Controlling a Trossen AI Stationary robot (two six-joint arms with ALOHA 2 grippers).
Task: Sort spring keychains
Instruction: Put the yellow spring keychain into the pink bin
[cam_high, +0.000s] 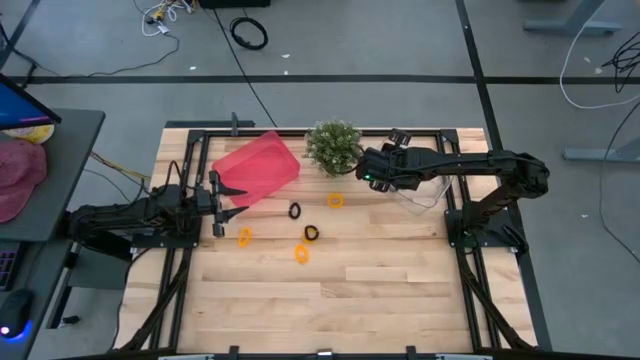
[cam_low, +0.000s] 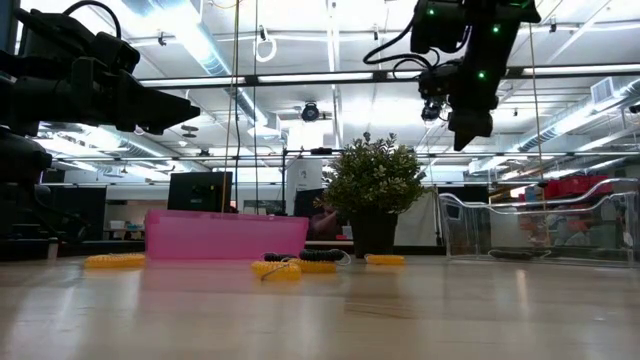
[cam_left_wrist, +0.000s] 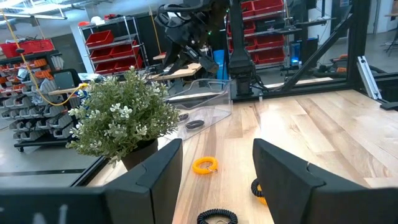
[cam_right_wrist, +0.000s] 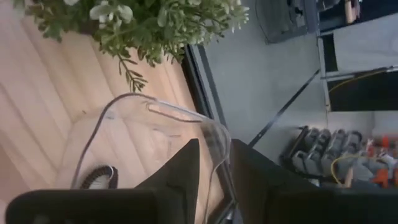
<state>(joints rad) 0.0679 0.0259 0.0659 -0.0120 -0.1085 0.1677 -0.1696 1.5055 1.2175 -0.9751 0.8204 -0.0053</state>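
Note:
Six spring keychains lie flat on the wooden table between the arms: orange ones (cam_high: 335, 201), (cam_high: 245, 237), (cam_high: 301, 253) and black ones (cam_high: 294, 211), (cam_high: 311, 233). Two more black keychains lie inside the clear bin (cam_high: 420, 196). My right gripper (cam_high: 368, 178) hangs high over the clear bin's rim (cam_right_wrist: 155, 106), beside the potted plant (cam_high: 333, 146), with a narrow open gap and nothing between its fingers. At the table's left, next to the pink bin (cam_high: 258, 167), my left gripper (cam_left_wrist: 217, 149) waits level and half open.
The pink bin stands at the far left and the clear bin at the far right, with the plant between them at the far edge. Bare wood stretches across the table's near half. Black frame rails (cam_high: 470, 290) run along the table's sides.

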